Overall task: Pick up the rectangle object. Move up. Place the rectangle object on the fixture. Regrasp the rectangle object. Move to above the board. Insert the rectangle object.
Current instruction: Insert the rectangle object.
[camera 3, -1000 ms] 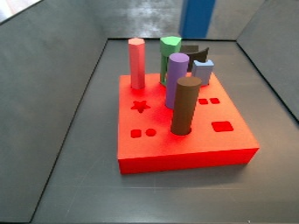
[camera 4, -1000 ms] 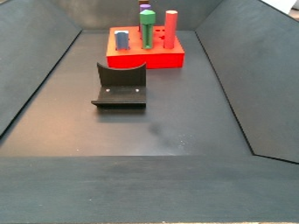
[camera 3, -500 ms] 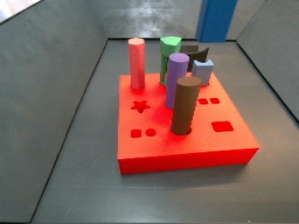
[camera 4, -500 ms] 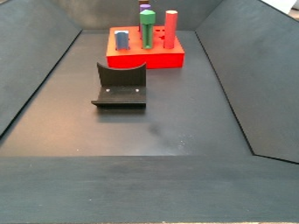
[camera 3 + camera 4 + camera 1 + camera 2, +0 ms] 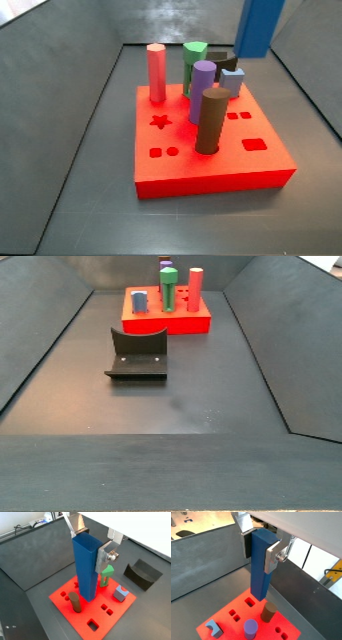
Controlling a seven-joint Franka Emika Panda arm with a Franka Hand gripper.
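The setting is a robotics test cell in a lab or workshop. The work area is a dark, matte bin with sloped grey walls (image 5: 54, 346). A fixture (image 5: 136, 354) stands on its floor, near the board (image 5: 168, 318) with coloured pegs. The gripper (image 5: 261, 542) hangs above, clamping the rectangle object (image 5: 260, 564). Beyond the walls, a wrist view shows cables and pale flooring.

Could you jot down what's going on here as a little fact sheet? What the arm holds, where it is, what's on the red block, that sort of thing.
holding: the rectangle object, a dark blue bar, upright
gripper: gripper, jaws shut on the bar's upper end
position: bar in the air over the board, not inserted
board: red slab with star and rectangular holes
pegs standing: pink peg, green peg, purple peg, brown peg
also on board: pale blue block
fixture: fixture, empty
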